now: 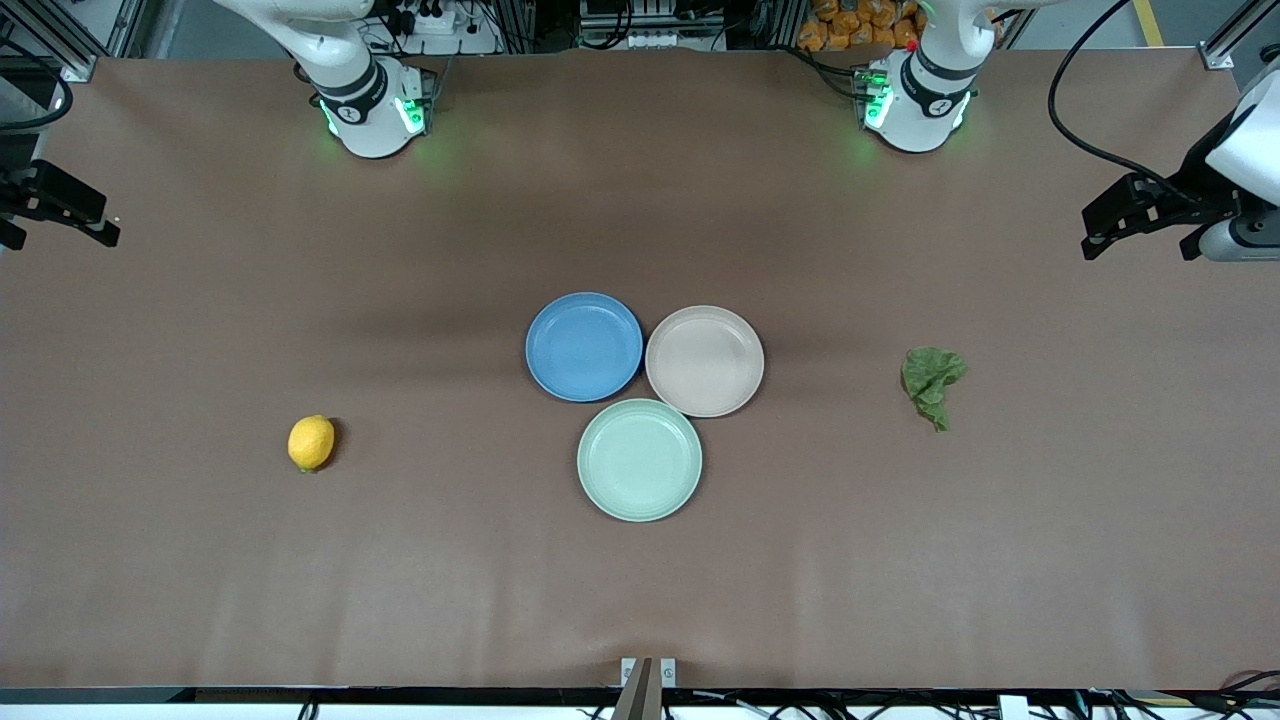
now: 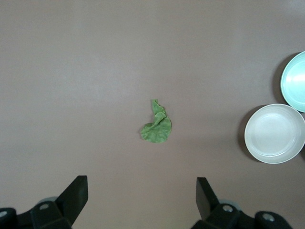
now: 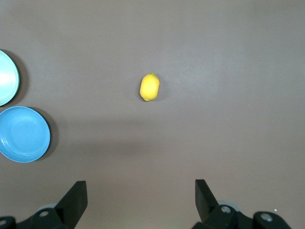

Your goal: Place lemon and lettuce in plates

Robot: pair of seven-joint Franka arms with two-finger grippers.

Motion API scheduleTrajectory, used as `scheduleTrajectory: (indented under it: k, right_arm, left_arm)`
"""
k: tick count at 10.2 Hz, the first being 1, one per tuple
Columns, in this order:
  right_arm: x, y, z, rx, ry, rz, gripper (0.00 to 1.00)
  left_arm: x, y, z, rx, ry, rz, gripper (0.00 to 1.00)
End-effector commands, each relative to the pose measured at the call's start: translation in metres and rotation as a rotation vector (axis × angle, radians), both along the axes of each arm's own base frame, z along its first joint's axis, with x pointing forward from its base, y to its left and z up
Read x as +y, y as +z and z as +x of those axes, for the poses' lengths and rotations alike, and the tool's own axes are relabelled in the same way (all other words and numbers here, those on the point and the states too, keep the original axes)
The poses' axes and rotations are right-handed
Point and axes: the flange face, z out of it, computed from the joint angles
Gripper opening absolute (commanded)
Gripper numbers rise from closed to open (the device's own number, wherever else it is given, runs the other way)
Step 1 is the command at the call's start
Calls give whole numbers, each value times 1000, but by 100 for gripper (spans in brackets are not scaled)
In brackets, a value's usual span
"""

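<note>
The yellow lemon (image 1: 311, 442) lies on the table toward the right arm's end; it also shows in the right wrist view (image 3: 149, 87). The green lettuce (image 1: 933, 383) lies toward the left arm's end and shows in the left wrist view (image 2: 157, 128). The blue plate (image 1: 584, 346) and the beige-pink plate (image 1: 704, 360) sit side by side at the table's middle, both empty. My left gripper (image 1: 1140, 243) (image 2: 142, 191) hangs open and empty high over its end of the table. My right gripper (image 1: 60, 238) (image 3: 141, 191) hangs open and empty high over its end.
A pale mint green plate (image 1: 639, 459) sits empty, touching the other two plates and nearer to the front camera. The brown table (image 1: 400, 600) spreads wide around everything. The arm bases stand along the table's edge farthest from the front camera.
</note>
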Motion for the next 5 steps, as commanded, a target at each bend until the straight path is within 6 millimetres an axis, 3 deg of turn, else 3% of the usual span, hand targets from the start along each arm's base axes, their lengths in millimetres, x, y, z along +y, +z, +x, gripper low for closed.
scheduleTrajectory:
  k: [1, 5]
  right_arm:
    - [2, 0, -2, -5, -4, -8, 100]
    - [-2, -1, -1, -3, -11, -7, 100]
  left_arm:
    - [-1, 6, -1, -6, -16, 14, 100]
    - [3, -7, 3, 20, -17, 8, 100]
